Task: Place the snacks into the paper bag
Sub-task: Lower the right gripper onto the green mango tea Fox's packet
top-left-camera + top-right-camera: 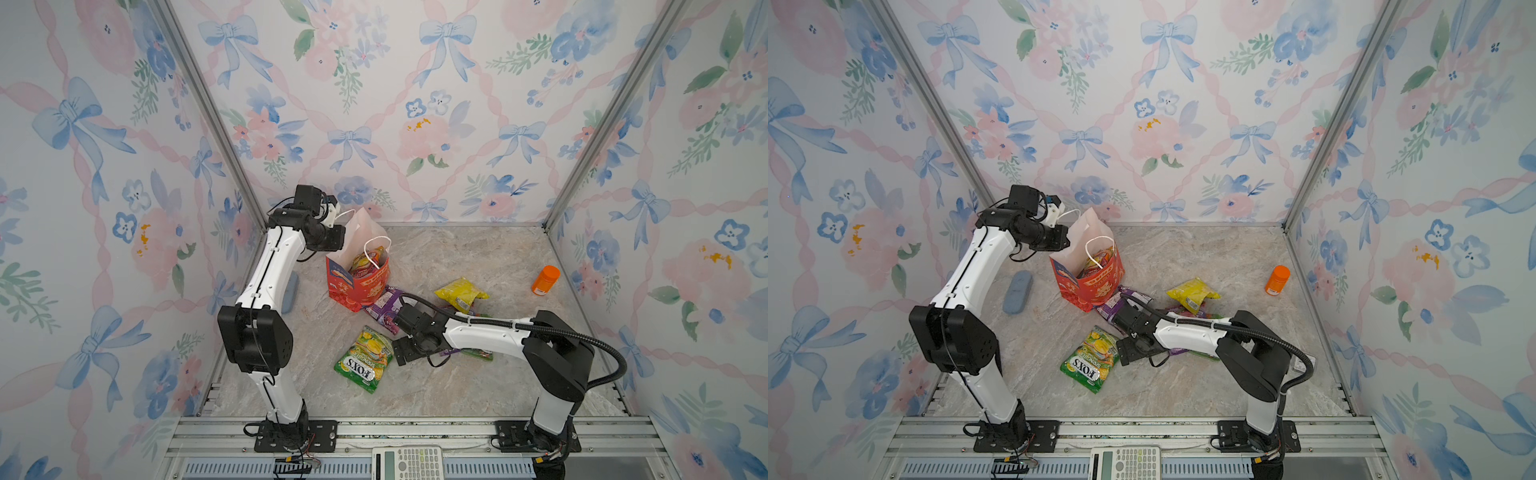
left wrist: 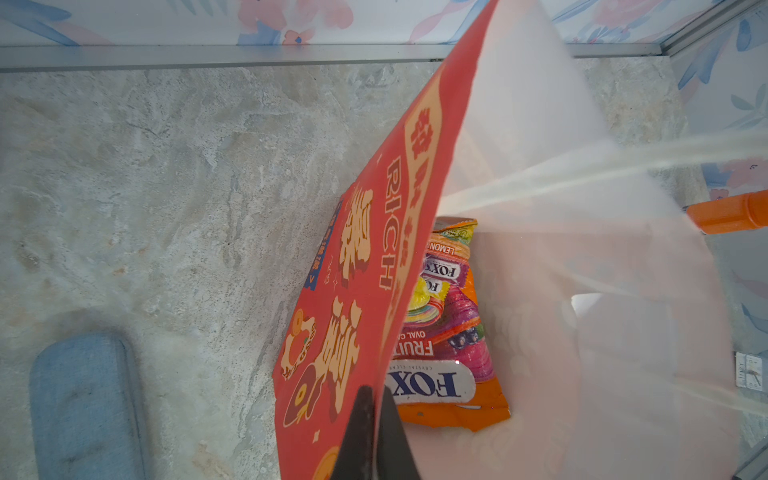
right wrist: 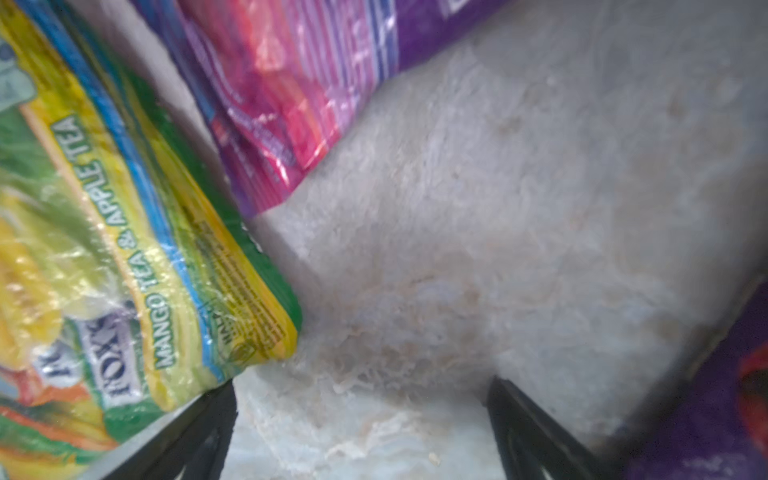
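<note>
Left gripper (image 2: 372, 415): closed tight on one wall of the bag (image 1: 357, 289) near the rim; this holds the mouth open.
Bag: stands at the back left of the table (image 1: 457, 395), mouth up, with packets (image 2: 449, 316) already inside.
Right gripper (image 3: 361, 399): jaws wide apart and empty, with only bare table between them; it is low, between the green packet (image 1: 365, 359) and the purple packet (image 1: 384, 307).
Risk, empty grasp: if the jaws close here, I think they catch nothing, or only a corner of the green packet, and the slick film can slip out.
Risk, bag: it is held by one thin wall only, so a pull or a push may tip it or fold the mouth shut.
Risk, handle (image 1: 376, 245): the cord lies across the mouth and may catch a packet coming in.
Risk, purple packet: it lies just beside the bag's foot, so dragging it may push the bag.
In the way: the right arm lies over more packets, partly hidden.
Around: yellow packet (image 1: 459, 293) behind the arm; orange bottle (image 1: 545, 280) well apart at the right; blue-grey pad (image 1: 1017, 293) at the left; calculator (image 1: 407, 461) in front, off the table.
</note>
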Available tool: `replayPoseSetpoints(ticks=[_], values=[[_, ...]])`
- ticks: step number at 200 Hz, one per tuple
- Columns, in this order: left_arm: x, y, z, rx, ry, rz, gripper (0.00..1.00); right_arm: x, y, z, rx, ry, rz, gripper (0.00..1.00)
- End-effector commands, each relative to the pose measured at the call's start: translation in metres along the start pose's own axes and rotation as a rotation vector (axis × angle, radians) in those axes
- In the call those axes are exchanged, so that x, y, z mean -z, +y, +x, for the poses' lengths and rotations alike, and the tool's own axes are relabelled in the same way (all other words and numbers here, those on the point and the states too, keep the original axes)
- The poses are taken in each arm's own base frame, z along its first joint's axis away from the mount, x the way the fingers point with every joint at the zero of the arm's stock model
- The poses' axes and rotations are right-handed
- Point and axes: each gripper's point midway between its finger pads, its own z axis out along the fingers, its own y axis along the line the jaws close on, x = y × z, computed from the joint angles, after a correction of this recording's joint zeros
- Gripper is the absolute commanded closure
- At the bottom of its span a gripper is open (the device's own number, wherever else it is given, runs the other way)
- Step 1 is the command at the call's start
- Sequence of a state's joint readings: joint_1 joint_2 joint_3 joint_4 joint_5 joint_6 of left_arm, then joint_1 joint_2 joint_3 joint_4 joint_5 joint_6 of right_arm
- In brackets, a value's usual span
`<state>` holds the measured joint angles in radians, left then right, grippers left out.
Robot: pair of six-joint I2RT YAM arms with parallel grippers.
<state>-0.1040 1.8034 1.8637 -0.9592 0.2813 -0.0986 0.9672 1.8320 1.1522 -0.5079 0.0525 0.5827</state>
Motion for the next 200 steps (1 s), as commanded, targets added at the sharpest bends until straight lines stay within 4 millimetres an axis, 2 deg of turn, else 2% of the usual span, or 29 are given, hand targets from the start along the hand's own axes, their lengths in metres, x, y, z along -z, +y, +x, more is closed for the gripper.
replayPoseSetpoints(ticks=[1, 43, 72, 99, 139, 170, 200], values=[[0.0, 0.004, 0.01, 0.022, 0.033, -0.011, 1.0, -0.003, 0.0, -0.024, 0.002, -0.03, -0.016, 0.03], [-0.004, 0.005, 0.011, 0.023, 0.042, -0.012, 1.0, -0.002, 0.006, -0.064, -0.042, -0.086, -0.08, 0.03], [-0.005, 0.006, 0.012, 0.023, 0.046, -0.017, 1.0, 0.017, 0.013, -0.078, -0.079, -0.134, -0.139, 0.0], [-0.005, 0.007, 0.012, 0.024, 0.046, -0.017, 1.0, 0.04, 0.021, -0.072, -0.147, -0.165, -0.236, 0.05], [-0.005, 0.008, 0.013, 0.025, 0.045, -0.019, 1.0, 0.058, 0.041, -0.05, -0.24, -0.163, -0.35, 0.22], [-0.004, 0.008, 0.012, 0.025, 0.043, -0.021, 1.0, 0.049, 0.052, -0.039, -0.28, -0.125, -0.379, 0.36], [-0.002, 0.007, 0.012, 0.025, 0.041, -0.018, 1.0, 0.035, 0.061, -0.032, -0.307, -0.073, -0.424, 0.4]])
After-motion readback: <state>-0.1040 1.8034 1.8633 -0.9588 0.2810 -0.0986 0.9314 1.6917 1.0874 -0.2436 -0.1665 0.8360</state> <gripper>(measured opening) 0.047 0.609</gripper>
